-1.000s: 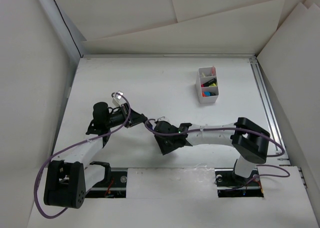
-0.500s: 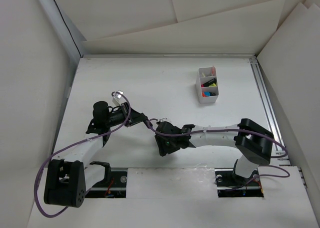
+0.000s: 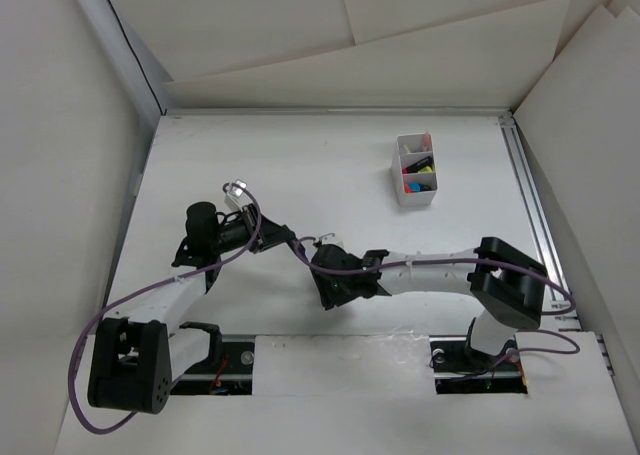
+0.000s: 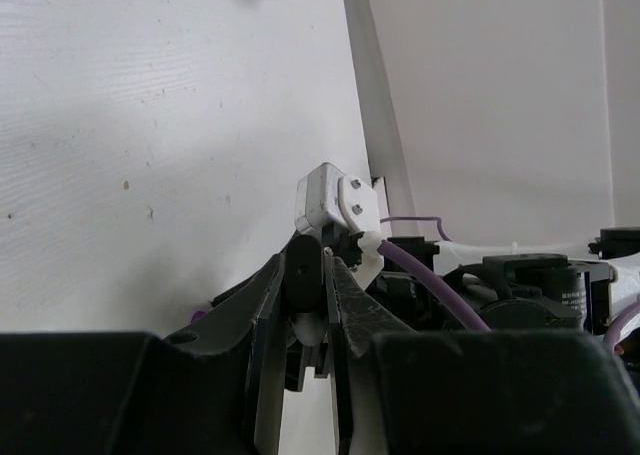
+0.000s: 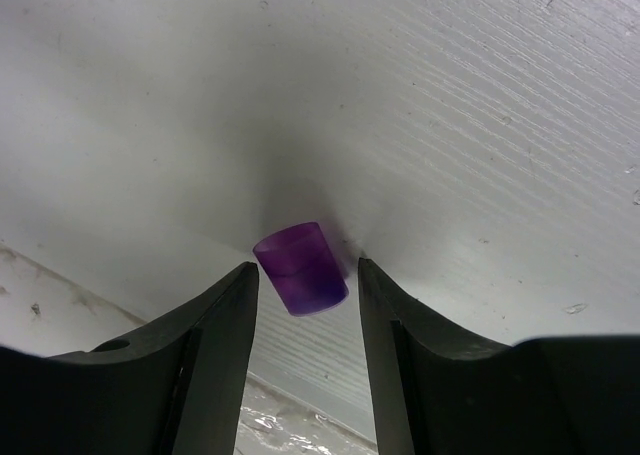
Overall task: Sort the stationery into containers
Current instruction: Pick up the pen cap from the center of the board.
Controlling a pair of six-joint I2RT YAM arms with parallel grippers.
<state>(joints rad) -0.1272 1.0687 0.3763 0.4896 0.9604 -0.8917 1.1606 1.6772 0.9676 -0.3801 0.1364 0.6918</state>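
A small purple cap lies on the white table between the fingers of my right gripper. The fingers stand open on either side of it, close but apart from it. In the top view the right gripper points down at the table near the front middle. My left gripper is shut on a black highlighter barrel with a pale end; in the top view it is just left of the right gripper. The white divided box stands at the back right with several coloured highlighters and pens inside.
The right arm's wrist and purple cable lie directly ahead of the left gripper. A metal rail runs along the table's right edge. White walls enclose the table. Its front edge is just in front of the cap.
The right gripper has shifted a little to the right, away from the left gripper. The left arm has not visibly moved.
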